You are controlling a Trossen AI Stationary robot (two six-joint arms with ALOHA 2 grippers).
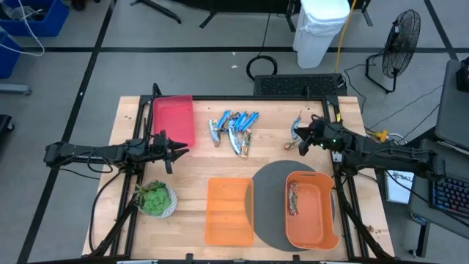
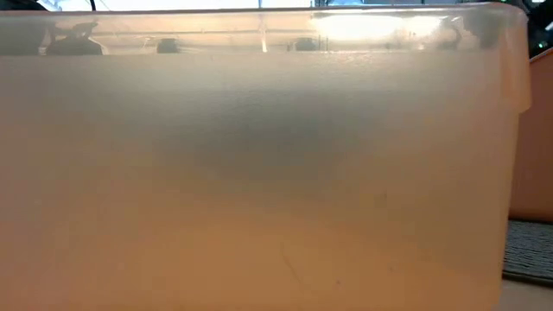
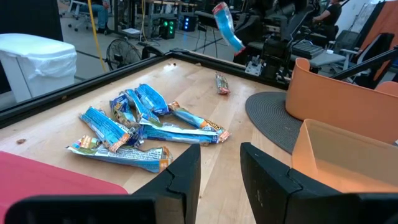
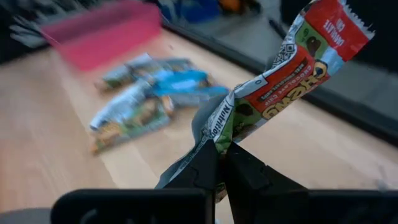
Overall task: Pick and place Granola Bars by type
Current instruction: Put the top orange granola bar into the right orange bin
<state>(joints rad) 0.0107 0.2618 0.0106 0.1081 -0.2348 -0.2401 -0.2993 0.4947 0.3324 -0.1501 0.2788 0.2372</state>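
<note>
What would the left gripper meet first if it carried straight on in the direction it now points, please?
Probably the pile of blue granola bars. The left gripper, fingers apart and empty, points across bare table toward them. In the high view the pile sits slightly off that line, so it might pass alongside.

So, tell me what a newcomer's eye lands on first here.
The right gripper, at the table's far right side, has its jaws shut on a red-wrapped granola bar held up in the air. Next comes the pile of blue bars at the table's far middle, then the orange bin on the grey mat.
</note>
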